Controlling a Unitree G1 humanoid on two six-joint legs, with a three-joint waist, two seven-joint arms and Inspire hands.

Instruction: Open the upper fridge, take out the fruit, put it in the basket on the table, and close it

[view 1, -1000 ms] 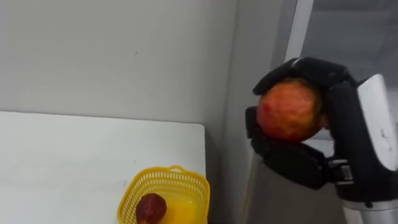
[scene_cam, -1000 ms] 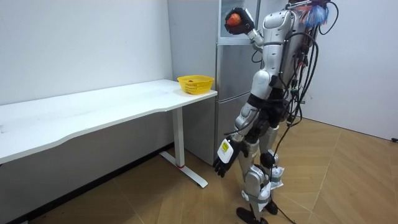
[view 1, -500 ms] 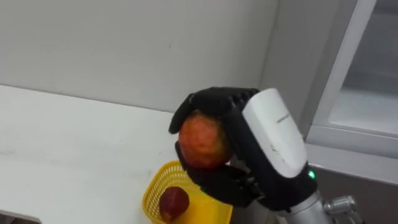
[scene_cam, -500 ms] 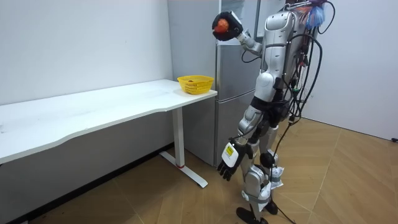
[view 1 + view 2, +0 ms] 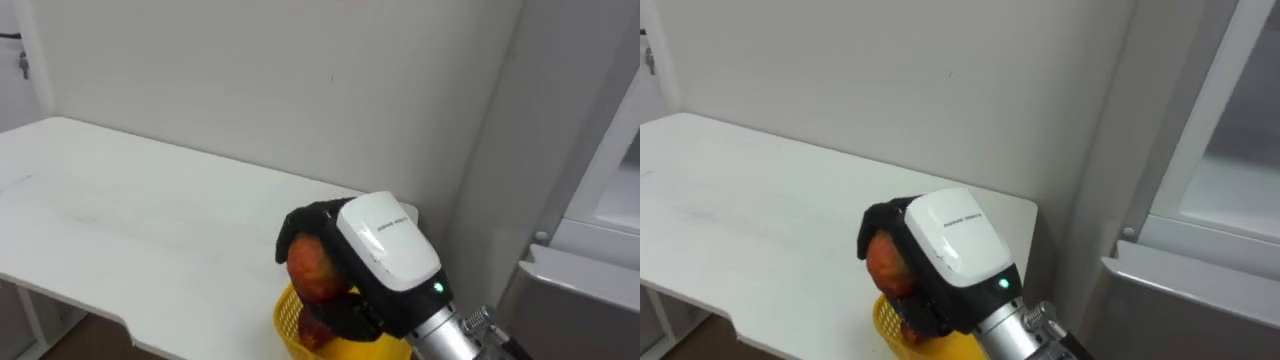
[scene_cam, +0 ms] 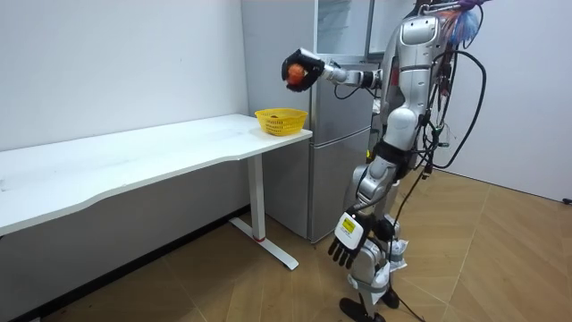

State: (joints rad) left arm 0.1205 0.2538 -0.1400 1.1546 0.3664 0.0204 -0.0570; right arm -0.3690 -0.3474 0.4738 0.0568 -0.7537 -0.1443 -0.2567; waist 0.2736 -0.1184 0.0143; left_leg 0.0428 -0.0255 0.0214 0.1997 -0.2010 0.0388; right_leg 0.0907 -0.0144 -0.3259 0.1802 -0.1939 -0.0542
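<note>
A red-orange fruit sits in my right hand, whose dark fingers curl round it. The hand hovers just above a yellow mesh basket at the white table's end by the fridge. A darker red fruit lies in the basket, mostly hidden under the hand. In the room view the right arm reaches out level from the shoulder, holding the fruit above the basket. My left hand hangs low beside my leg, fingers relaxed.
The grey fridge stands right next to the table's end, its upper compartment open. A plain wall runs behind the table. I stand on the wooden floor in front of the fridge.
My right hand has carried the fruit away from the upper fridge, leftward and down, until it hangs over the basket. My head has turned toward the table.
</note>
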